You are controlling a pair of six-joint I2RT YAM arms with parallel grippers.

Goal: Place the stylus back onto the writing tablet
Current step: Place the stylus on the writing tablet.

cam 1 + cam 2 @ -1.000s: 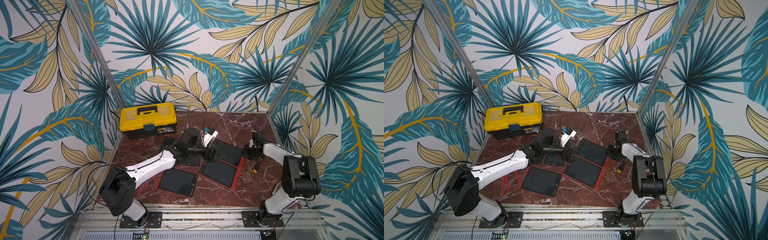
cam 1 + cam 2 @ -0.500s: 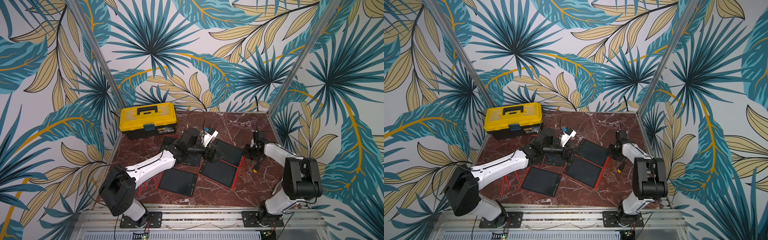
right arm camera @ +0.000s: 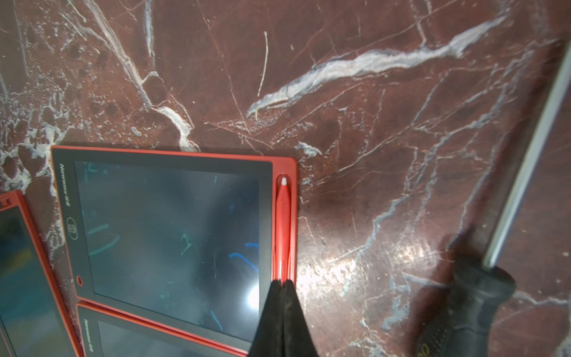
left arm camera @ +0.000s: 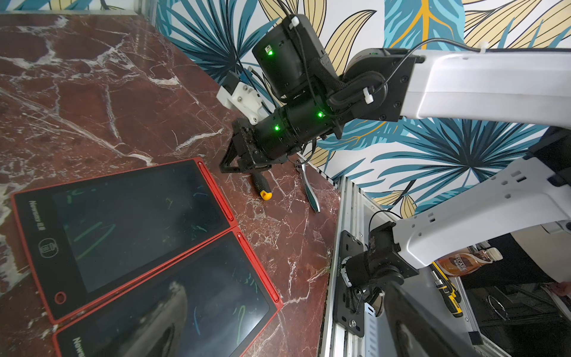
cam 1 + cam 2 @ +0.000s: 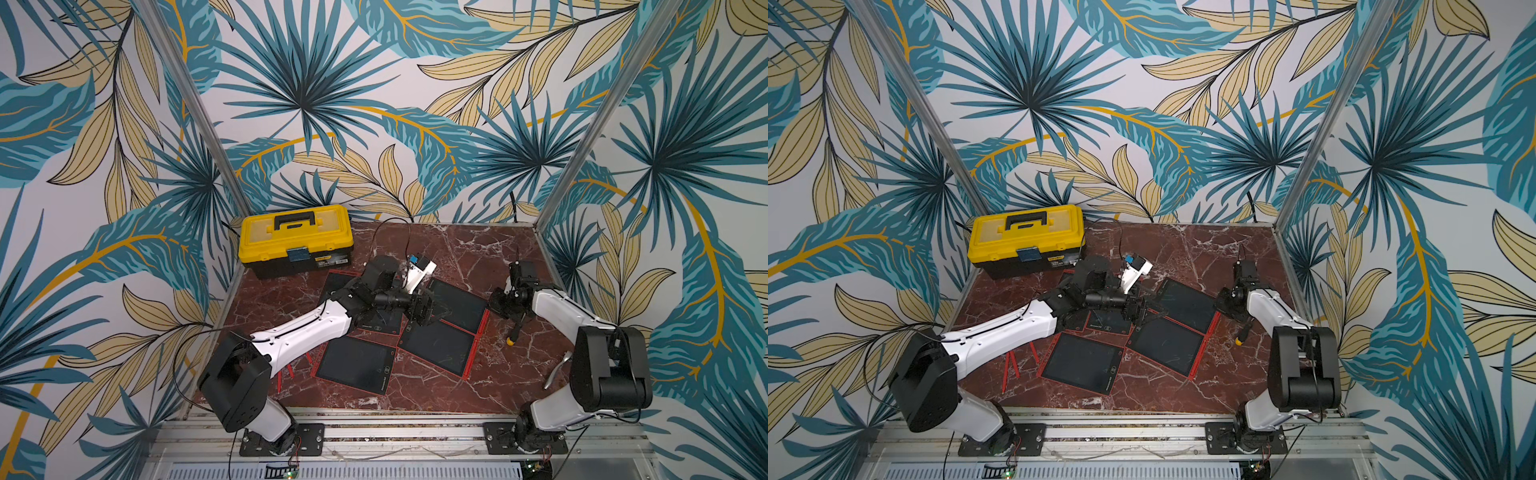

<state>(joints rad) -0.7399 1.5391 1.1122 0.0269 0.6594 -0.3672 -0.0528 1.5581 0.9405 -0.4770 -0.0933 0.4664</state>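
Note:
The red stylus (image 3: pixel 283 216) lies in the side slot of a red-framed writing tablet (image 3: pixel 167 231), white tip pointing away from my right gripper (image 3: pixel 282 282). That gripper is shut, its black fingertips pressed together and resting on the stylus's rear end. In both top views the right gripper (image 5: pixel 496 301) (image 5: pixel 1223 305) sits at the right edge of the far-right tablet (image 5: pixel 457 295). My left gripper (image 5: pixel 430 309) hovers open over the tablets in the middle and holds nothing.
A black screwdriver with a yellow end (image 5: pixel 513 334) (image 3: pixel 469 303) lies just right of the right gripper, with metal pliers (image 5: pixel 557 368) nearer the front. More tablets (image 5: pixel 355 365) (image 5: pixel 436 345) cover the middle. Loose red styluses (image 5: pixel 1013 365) lie front left. A yellow toolbox (image 5: pixel 296 239) stands at the back left.
The right gripper's jaws have closed fully at the tablet's stylus slot. The left arm has not moved.

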